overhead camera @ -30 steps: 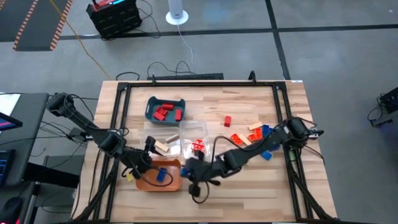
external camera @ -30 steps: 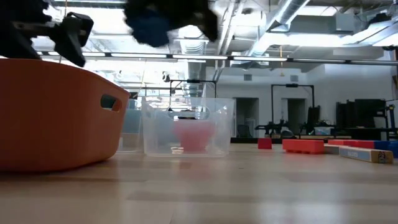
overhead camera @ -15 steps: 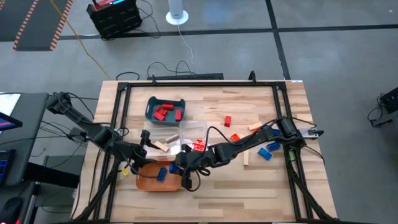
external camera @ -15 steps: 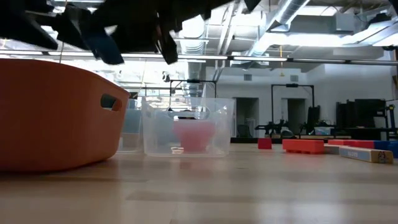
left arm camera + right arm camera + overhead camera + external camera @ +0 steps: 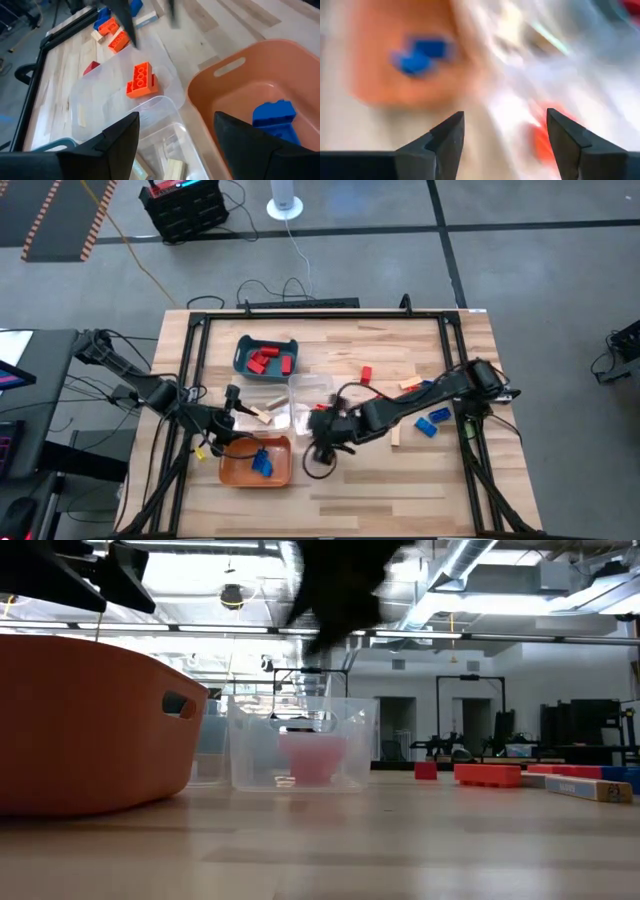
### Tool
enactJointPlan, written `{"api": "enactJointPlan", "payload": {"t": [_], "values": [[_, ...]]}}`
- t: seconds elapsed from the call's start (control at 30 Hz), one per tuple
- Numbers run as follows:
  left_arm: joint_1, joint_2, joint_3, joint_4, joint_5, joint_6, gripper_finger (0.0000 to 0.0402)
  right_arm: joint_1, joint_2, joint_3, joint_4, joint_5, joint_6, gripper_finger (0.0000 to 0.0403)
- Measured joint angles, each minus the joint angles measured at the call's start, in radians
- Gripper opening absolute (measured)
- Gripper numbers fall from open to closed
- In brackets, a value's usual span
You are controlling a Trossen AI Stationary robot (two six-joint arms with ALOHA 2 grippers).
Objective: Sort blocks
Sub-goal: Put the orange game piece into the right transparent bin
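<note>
Right gripper (image 5: 501,145): we saw it hanging above the pale wooden surface (image 5: 400,480), just beside the orange plastic tray (image 5: 232,470) and the clear plastic trays; its jaws stood wide apart and held nothing.
Left gripper (image 5: 175,145): we found it at the other side of the orange tray, near the clear trays, its jaws wide and empty.
Blue blocks in orange tray (image 5: 260,462): we counted a small cluster of blue toy bricks lying inside the orange tray, also seen in the left wrist view (image 5: 274,119).
Orange block (image 5: 141,81): we saw it lying in one clear plastic tray (image 5: 90,107); pale tan wooden blocks (image 5: 169,169) lay in the clear tray beside it.
Red blocks (image 5: 267,360): we saw them gathered in the dark teal tray (image 5: 242,345) towards the far side of the surface.
Loose blocks (image 5: 432,421): we saw blue, orange, red and tan ones scattered on the surface near the right arm.
</note>
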Motion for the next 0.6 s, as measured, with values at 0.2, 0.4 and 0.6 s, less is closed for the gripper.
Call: {"api": "enactJointPlan", "payload": {"t": [0.2,0.4,0.6], "values": [[0.027,0.000,0.000,0.002,0.004,0.023,0.0250,-0.028,-0.053,-0.035,-0.441,0.103,0.291,0.0230],[0.036,0.000,0.000,0.001,0.014,0.031,0.0250,-0.096,-0.122,-0.222,-0.426,0.051,0.366,0.0219],[0.036,0.000,0.000,-0.020,0.013,-0.057,0.0250,-0.153,-0.226,-0.414,-0.302,0.001,0.385,0.0215]]}}
